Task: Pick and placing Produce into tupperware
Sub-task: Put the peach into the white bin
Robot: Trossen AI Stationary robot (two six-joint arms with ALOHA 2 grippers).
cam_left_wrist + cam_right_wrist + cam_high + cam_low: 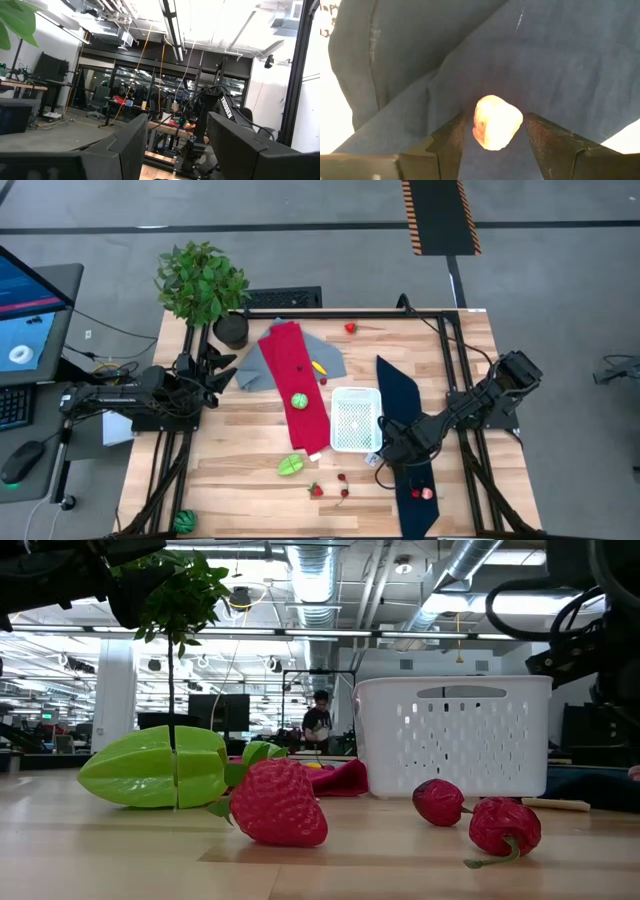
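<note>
High view shows the white perforated plastic tub apparently empty, toy fruit scattered around it. Right gripper, fingers spread, straddles a pale pink fruit on navy cloth beside it; left gripper waits half-open.

Hidden or unclear items:
- Small piece of produce between the right gripper's fingers: washed out to a pale blur, kind not tellable; contact with the fingers not tellable.
- Navy cloth: ran past the wrist picture's edges.
- Green item at the table's near left corner: partly cut off, too small to identify.
- Left gripper: fingers cut by the picture's bottom edge.
- Person in the far room: too small for detail.
- Yellow piece beside the red cloth: partly covered.
</note>
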